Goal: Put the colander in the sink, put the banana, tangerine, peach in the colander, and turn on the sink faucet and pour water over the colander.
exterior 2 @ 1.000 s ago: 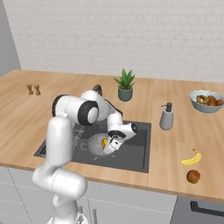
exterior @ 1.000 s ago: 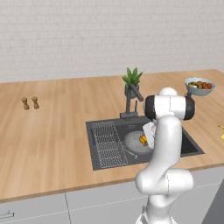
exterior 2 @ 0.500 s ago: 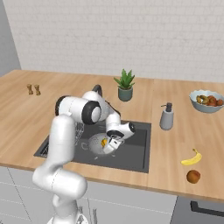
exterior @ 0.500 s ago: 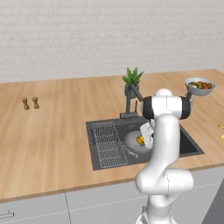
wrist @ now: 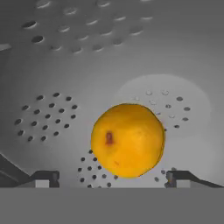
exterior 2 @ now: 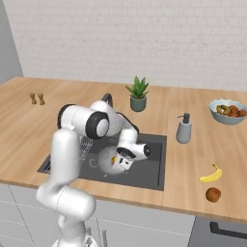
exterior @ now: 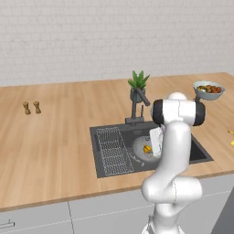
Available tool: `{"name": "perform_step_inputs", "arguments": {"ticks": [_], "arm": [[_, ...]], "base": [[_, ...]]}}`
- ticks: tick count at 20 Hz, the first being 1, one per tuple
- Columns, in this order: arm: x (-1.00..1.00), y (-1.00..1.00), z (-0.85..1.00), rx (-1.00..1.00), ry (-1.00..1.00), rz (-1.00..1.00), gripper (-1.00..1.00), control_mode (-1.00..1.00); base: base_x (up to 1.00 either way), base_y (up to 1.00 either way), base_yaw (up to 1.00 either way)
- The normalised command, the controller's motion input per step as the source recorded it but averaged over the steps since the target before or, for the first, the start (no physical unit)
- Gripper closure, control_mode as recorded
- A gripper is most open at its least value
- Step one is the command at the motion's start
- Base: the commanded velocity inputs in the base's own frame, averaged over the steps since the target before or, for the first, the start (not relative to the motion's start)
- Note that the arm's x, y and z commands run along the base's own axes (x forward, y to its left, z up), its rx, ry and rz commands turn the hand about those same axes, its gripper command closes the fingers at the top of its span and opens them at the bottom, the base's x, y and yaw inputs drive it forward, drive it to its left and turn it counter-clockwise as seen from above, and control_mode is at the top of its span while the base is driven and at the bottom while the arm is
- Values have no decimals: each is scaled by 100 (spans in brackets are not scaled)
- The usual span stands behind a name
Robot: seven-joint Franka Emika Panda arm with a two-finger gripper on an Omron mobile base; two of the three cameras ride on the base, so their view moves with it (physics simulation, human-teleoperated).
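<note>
So far, the colander (exterior 2: 110,160) is sitting in the sink (exterior 2: 152,169), and the tangerine (wrist: 127,140) is lying loose on its perforated floor. The gripper (wrist: 113,178) is hanging just over the fruit with its jaws spread wide, one tip on either side and neither touching it, so it is gripping nothing. By my reading, the first fruit is delivered. The banana (exterior 2: 212,174) and the peach (exterior 2: 213,194) are waiting on the counter to the right of the sink, well apart from the colander, and the sink faucet (exterior: 137,106) is not running any water that I can see. The banana is lying flat, its long axis running diagonally, one end pointing toward the back wall and the other toward the counter's front edge.
</note>
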Motion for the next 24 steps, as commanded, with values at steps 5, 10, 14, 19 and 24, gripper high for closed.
{"name": "perform_step_inputs", "arguments": {"ticks": [5,10,14,19,24], "arm": [[-40,0,90,23,-24,-6,-100,-100],[-46,0,100,23,-10,-10,-100,-100],[-52,-13,100,12,0,-15,-100,-100],[-46,-44,100,4,1,-13,-100,-100],[-56,-42,100,11,1,-6,-100,-100]], "base": [[0,0,0],[0,0,0],[0,0,0],[0,0,0],[0,0,0]]}}
